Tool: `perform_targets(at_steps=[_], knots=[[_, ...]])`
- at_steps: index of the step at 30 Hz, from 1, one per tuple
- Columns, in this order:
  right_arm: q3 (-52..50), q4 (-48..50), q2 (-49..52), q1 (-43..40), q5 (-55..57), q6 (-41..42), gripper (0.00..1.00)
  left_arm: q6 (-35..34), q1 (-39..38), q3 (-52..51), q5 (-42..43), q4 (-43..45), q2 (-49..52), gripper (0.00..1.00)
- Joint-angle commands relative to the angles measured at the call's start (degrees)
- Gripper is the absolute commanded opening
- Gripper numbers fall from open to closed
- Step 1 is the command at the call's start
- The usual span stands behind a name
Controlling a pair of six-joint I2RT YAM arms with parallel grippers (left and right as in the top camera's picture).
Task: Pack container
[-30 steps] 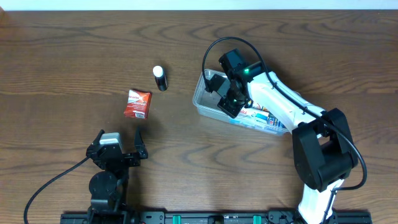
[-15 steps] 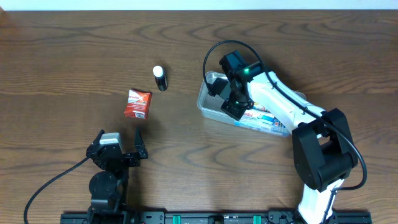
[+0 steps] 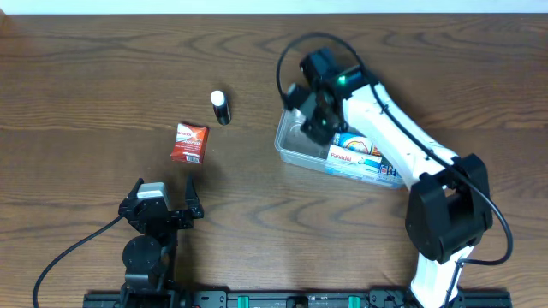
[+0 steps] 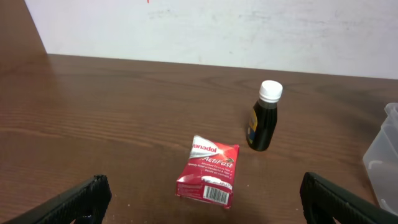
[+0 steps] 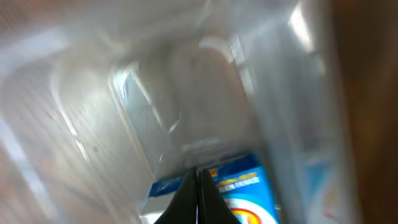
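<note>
the clear container (image 3: 289,152) sits right of centre on the surface (image 3: 103,68), a blue-and-white box (image 3: 355,158) inside. right fingers (image 5: 193,199), clenched empty, rise above one end. left fingers (image 4: 81,198) gape wide near a red packet (image 3: 188,142).

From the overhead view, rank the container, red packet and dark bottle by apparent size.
1. container, by far the largest
2. red packet
3. dark bottle, somewhat smaller than the packet

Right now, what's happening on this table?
The right gripper, shut with nothing in it, is lifting above the clear container, with a blue-and-white box lying there. A red packet and a small dark bottle are on the table outside it. The left gripper rests open, touching nothing.
</note>
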Motion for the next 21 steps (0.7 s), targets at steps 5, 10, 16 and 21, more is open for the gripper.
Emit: perform_targets(at_steps=[5, 10, 16, 21], knots=[[14.3, -11.7, 0.1, -4.2, -0.6, 16.9, 0.01, 1.0, 0.3, -0.4, 0.8, -1.4, -0.2, 0.98], [16.2, -20.2, -0.2, -12.0, -0.6, 25.3, 0.01, 1.0, 0.3, -0.4, 0.8, -1.4, -0.2, 0.98], [16.2, -25.3, -0.3, -22.4, -0.9, 27.6, 0.01, 1.0, 0.3, -0.4, 0.8, -1.4, -0.2, 0.98], [16.2, -28.6, -0.3, -28.3, -1.2, 27.6, 0.27, 1.0, 0.3, -0.4, 0.8, -1.4, -0.2, 0.98]])
